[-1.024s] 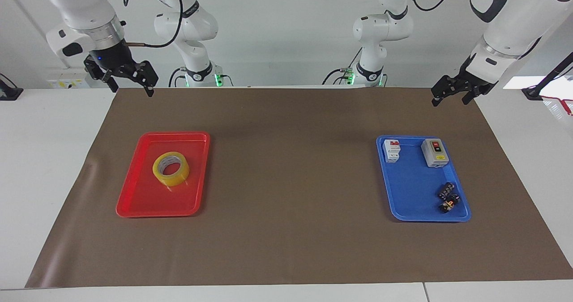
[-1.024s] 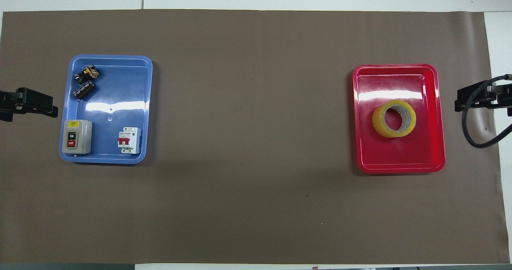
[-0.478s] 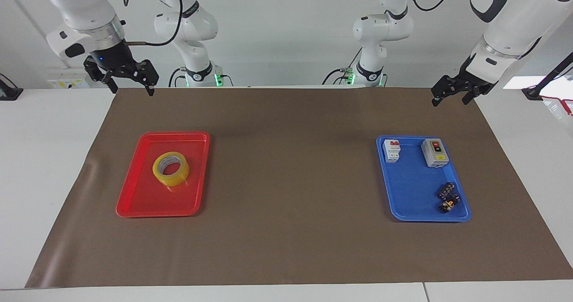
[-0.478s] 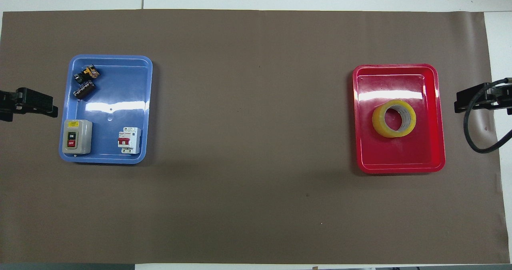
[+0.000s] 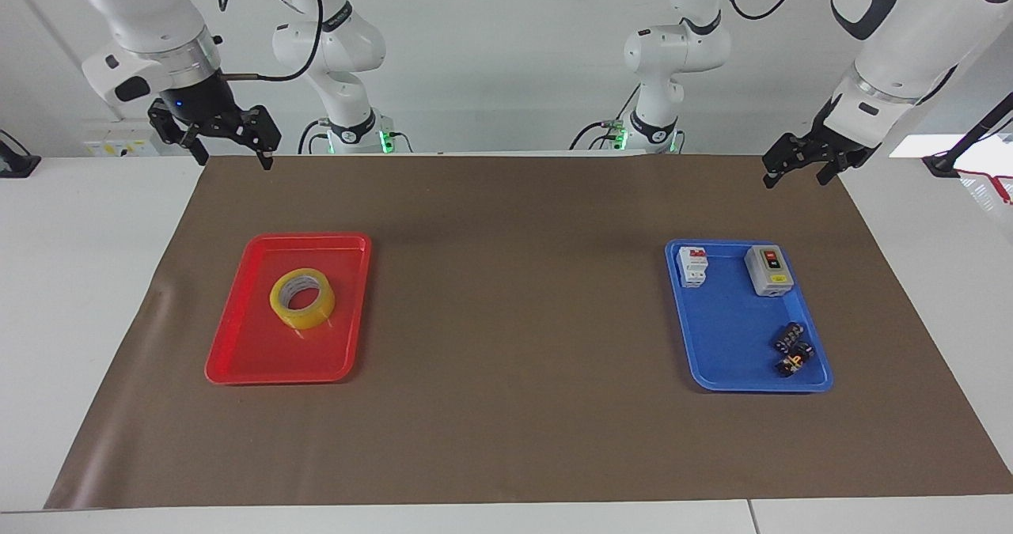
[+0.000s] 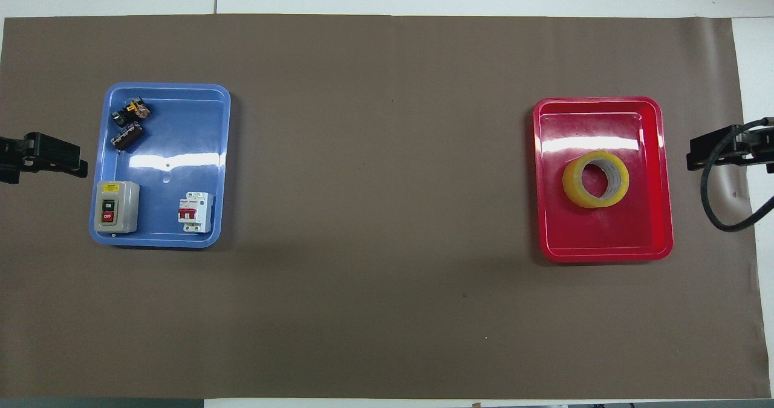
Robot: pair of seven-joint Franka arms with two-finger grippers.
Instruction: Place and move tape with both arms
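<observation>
The tape [image 5: 301,298], a yellow roll with a white core, lies flat in a red tray [image 5: 237,356] toward the right arm's end of the table. It also shows in the overhead view [image 6: 595,179]. My right gripper [image 5: 235,158] is open and empty. It hangs in the air over the edge of the brown mat at the right arm's end, apart from the red tray. My left gripper [image 5: 795,176] is open and empty. It hangs over the mat's edge at the left arm's end.
A blue tray [image 5: 728,352] toward the left arm's end holds a grey switch box [image 5: 768,270], a white circuit breaker [image 5: 692,266] and small dark parts [image 5: 792,349]. A brown mat [image 5: 514,320] covers the table. The bases of my two white arms stand at the robots' side.
My right gripper has shifted slightly and its cable has swung a little. The tape, the trays and the left gripper have not moved.
</observation>
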